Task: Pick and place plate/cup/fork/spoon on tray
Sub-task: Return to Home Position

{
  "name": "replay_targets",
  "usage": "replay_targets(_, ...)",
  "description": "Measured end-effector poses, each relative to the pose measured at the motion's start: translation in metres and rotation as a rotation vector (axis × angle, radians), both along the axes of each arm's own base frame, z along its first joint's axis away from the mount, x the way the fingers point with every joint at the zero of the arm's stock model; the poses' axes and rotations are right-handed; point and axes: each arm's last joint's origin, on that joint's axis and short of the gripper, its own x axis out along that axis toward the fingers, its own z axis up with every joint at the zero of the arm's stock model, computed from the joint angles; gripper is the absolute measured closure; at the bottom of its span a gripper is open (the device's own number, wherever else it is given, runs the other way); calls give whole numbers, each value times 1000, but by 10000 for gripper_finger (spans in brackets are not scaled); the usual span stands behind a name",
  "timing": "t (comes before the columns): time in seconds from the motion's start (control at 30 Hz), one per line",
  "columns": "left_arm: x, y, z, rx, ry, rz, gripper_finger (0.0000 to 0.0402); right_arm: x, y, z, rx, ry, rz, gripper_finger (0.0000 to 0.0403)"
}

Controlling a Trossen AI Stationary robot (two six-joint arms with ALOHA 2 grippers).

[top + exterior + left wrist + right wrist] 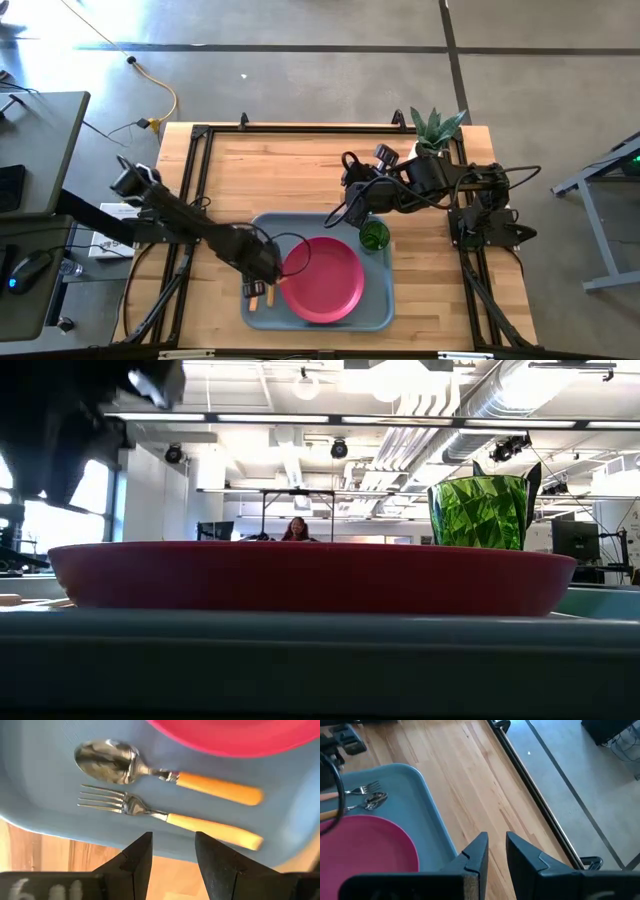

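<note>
From above, the left gripper [262,283] hangs over the left end of the grey-blue tray [380,310], above the orange-handled cutlery; its fingers cannot be made out here. The pink-red plate [322,279] lies flat in the tray's middle. The green cup [374,236] stands on the tray near its far right corner, just beside the plate. The right gripper [354,214] sits near the cup at the tray's far edge, and its fingers are hard to read from this height.

At table level, the plate [310,575] fills the width with its rim toward the camera, and the cup [478,512] rises upright behind its right part. A person sits far back in the room.

The left wrist camera shows the left gripper [173,851] with fingers parted and empty, touching nothing. Beyond them the spoon [160,772] and fork [165,815] lie side by side on the tray [40,795], apart from each other, bowl and tines pointing the same way, next to the plate [235,737].

The right wrist camera shows the right gripper [496,847] over bare wood by the tray [427,805], a narrow gap between its fingers, nothing held. The plate [365,845], the fork [362,788] and the spoon [370,802] rest on the tray.
</note>
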Motion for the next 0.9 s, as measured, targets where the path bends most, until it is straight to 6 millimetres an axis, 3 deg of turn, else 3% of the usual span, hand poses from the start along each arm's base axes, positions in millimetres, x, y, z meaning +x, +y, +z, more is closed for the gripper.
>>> replay_targets(0.3, -27, 28, 66, -4, -295, 24, 261, 1, 1, 0, 84, -43, -43, 344)
replay_targets(0.5, -57, 54, 102, 50, -500, -12, 261, 3, 5, 2, 134, -111, -86, 344)
replay_targets(0.67, -89, 71, 107, 91, -643, -16, 261, 11, 11, 8, 185, -235, -90, 344)
replay_targets(0.9, -112, 85, 82, 108, -925, -27, 261, 24, 18, 19, 333, -421, -67, 344)
